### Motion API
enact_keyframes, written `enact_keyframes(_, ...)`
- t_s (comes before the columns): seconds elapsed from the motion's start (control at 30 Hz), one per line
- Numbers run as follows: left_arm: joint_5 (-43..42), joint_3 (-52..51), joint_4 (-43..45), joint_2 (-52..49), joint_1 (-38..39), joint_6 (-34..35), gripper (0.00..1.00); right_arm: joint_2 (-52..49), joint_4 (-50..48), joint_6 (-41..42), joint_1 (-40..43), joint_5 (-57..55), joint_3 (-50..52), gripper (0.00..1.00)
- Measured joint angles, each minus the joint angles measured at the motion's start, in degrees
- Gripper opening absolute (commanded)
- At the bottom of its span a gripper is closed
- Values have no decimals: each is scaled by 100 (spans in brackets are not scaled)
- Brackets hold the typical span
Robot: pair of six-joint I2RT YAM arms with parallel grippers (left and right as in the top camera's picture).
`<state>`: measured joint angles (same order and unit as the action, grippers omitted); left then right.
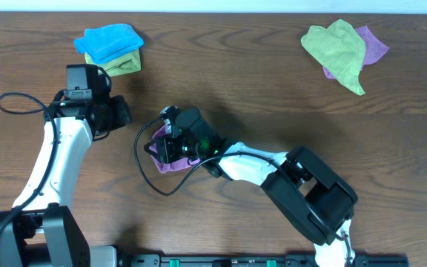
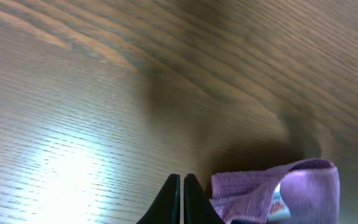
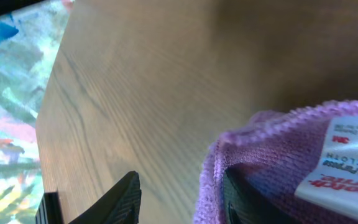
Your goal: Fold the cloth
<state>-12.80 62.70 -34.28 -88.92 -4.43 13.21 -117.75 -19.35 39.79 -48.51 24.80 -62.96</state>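
Note:
The purple cloth [image 1: 163,157] lies bunched on the wooden table near the middle, mostly hidden under my right gripper [image 1: 161,142]. In the right wrist view the gripper [image 3: 179,200] is open. The cloth [image 3: 278,155] has the gripper's right finger inside its open fold and shows its white tag [image 3: 347,155], with its edge and bare table between the fingers. My left gripper [image 1: 122,111] is shut and empty, to the left of the cloth. In the left wrist view its fingertips [image 2: 181,199] are pressed together, just left of the cloth [image 2: 303,183] and its tag [image 2: 278,202].
A bright blue cloth [image 1: 110,41] lies on a lime-green cloth [image 1: 122,65] at the back left. Another lime-green cloth [image 1: 336,48] lies over a second purple cloth [image 1: 374,44] at the back right. A black cable [image 1: 141,165] loops beside the right gripper.

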Motion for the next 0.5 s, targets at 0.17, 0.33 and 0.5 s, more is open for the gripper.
enact_keyframes(0.17,-9,0,-37,0,-166,0,5,0,39,-92,-136,-59,0,45)
enact_keyframes(0.33,-13,0,-66,157,-251,-20,8,4,-22,-289,-42,31,0,47)
enact_keyframes(0.5,-31,0,-66,516,-356,-42,18,332,509,-601,168,79,0,51)
